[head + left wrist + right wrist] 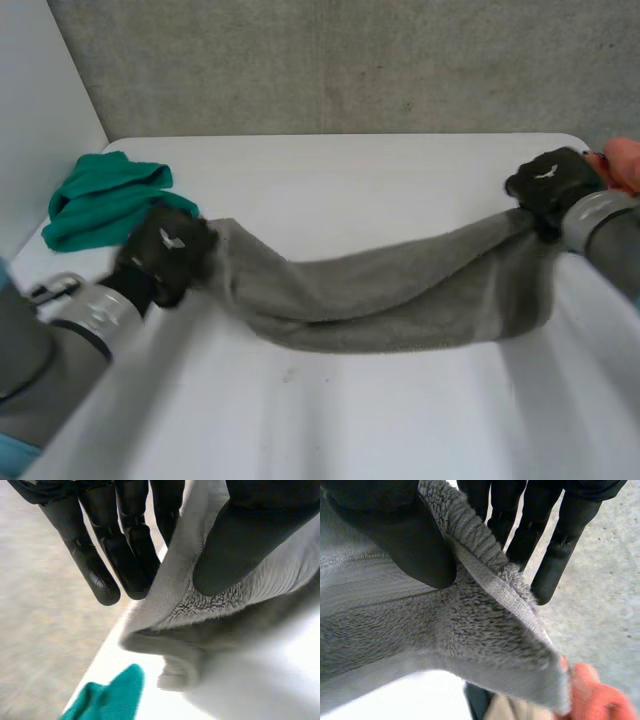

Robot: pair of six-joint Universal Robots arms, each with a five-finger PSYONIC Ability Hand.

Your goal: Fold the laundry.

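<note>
One white table (pixel 380 400), two black hands, three cloths, taken from the left. Farthest left, one green cloth (pixel 100 200), crumpled in a heap near the table's left edge, just beside and behind the left hand (pixel 165 250). Left hand clamped on the left end of the one grey towel (pixel 380 295). Seen from its own wrist: thumb pressed into the terry pile, straight fingers (pixel 100 575) on the other face of the fabric, the towel's edge gathered between.

Towel drawn out as a single rumpled band from hand to hand across the middle of the table, bunched narrow at the left end, drooping low in the middle, broadest near the right end. Cannot tell whether the lower edge touches the table top.

At the right end, right hand (pixel 550 180) near the table's far right corner, likewise pinching — thumb on one face of the towel's ribbed border, fingers (pixel 555 565) straight on the other. Just beyond that hand, at the table's right edge, one orange cloth (pixel 625 160), partly cut off. Behind the table, one rough grey wall (pixel 350 60).
</note>
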